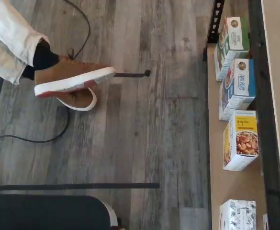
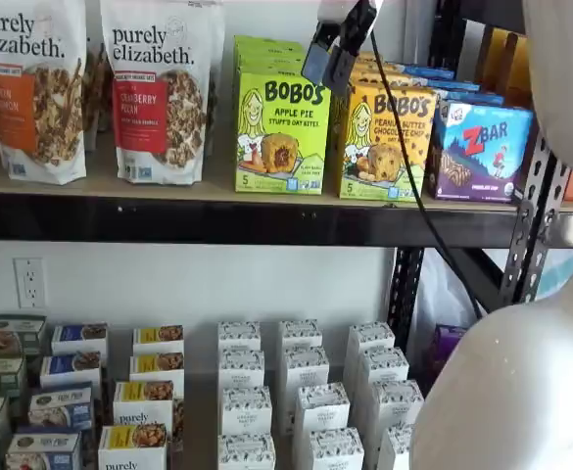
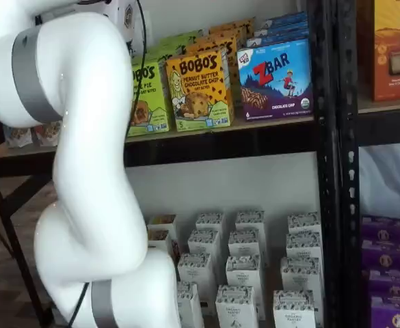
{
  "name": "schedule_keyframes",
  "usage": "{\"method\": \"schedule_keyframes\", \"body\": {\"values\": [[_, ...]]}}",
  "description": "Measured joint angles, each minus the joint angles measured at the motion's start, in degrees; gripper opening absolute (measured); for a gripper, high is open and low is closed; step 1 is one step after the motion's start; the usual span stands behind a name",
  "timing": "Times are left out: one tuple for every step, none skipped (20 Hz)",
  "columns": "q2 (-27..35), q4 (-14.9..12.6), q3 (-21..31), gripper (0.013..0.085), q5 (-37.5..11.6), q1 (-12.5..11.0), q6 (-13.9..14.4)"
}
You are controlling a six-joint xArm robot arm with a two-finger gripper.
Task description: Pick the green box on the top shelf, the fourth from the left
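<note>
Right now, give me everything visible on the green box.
The green box is lime-green cardboard, upright, front face out, printed "BOBO'S Apple Pie" with a cartoon blonde girl, a pastry photo and a "5" in the lower corner. It stands at the front edge of the top shelf, with same-green boxes lined up behind it. A granola bag is on one side, the yellow Bobo's box close on the other. In a shelf view the arm hides part of it. Nothing grips it.

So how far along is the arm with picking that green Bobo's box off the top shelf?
Early stage. Done: in a shelf view the gripper hangs near the green box, in front of the row. In hand: nothing; its fingers show no box between them. Left: the green box stands untouched on the top shelf beside the yellow-orange Bobo's box, so closing in, gripping and pulling it out all remain.
</note>
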Motion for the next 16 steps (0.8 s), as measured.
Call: {"method": "schedule_keyframes", "body": {"values": [[-0.2,-0.3,0.2,0.085,-0.3,0.1,0.0],[-0.9,-2.0,1.0,0.085,-1.6,0.8,0.2],[-1.1,-2.3,1.2,0.085,-2.0,0.9,0.2],[-1.3,-2.4,1.6,0.085,-2.1,0.8,0.1],[-1.5,-2.4,1.8,0.085,-2.3,0.7,0.0],[-1.6,-2.4,2.0,0.085,-2.4,0.7,-0.1],[-2.0,-2.3,2.5,0.085,-3.0,0.6,-0.2],[-2.4,-2.2,3.0,0.085,-3.7,0.6,-0.3],[-2.8,-2.0,3.6,0.085,-4.5,0.5,-0.3],[-3.4,-1.7,4.5,0.085,-5.6,0.4,-0.5],[-3.8,-1.4,5.1,0.085,-6.4,0.3,-0.6],[-4.4,-1.0,5.8,0.085,-7.4,0.2,-0.7],[-4.8,-0.6,6.4,0.085,-8.2,0.1,-0.8],[-5.2,-0.4,7.0,0.085,-9.0,0.0,-0.9],[-5.7,-0.2,7.6,0.085,-9.8,0.0,-1.0],[-6.0,0.0,8.1,0.085,-10.5,-0.1,-1.1]]}}
